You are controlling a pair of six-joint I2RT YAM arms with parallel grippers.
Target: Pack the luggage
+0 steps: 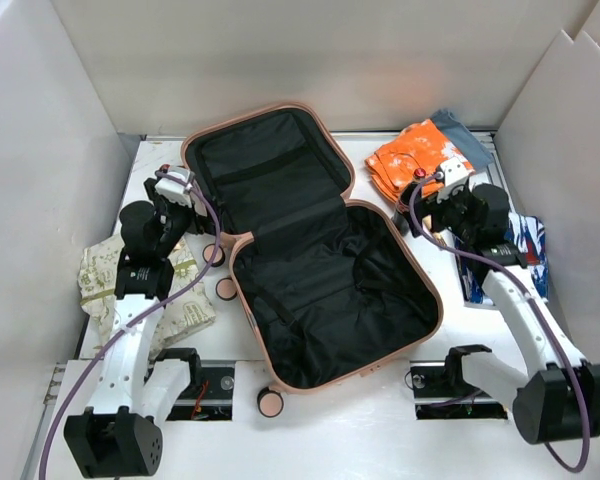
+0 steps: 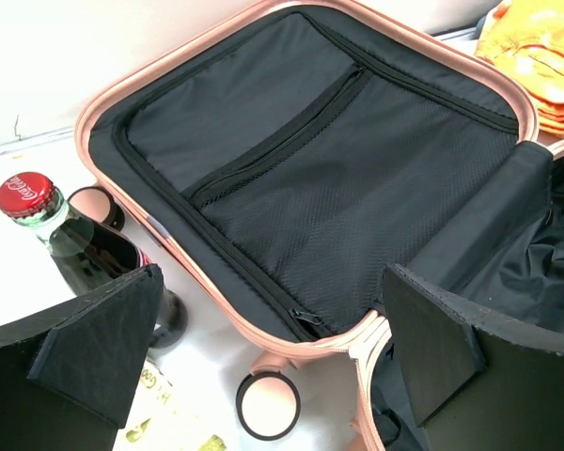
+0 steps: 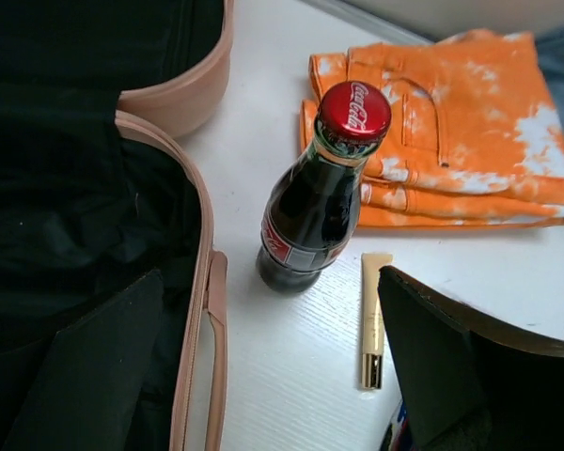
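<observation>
Fingers (image 3: 442,357) gape empty on left gripper (image 2: 263,348) and right gripper (image 3: 263,376); the right should clasp the upright bottle (image 3: 320,197) beside the luggage (image 3: 207,282), toward the desk's (image 3: 254,85) far edge, squarely lest it tip.

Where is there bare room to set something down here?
Both halves of the suitcase are bare. So is the table strip at the near edge, in front of it. Crowded: right side, with bottle, tube and orange clothes; left side, with patterned cloth.

room — luggage (image 1: 325,275) open | blocks — left bottle (image 2: 80,246), right bottle (image 3: 312,207), seemingly just beside rims
</observation>
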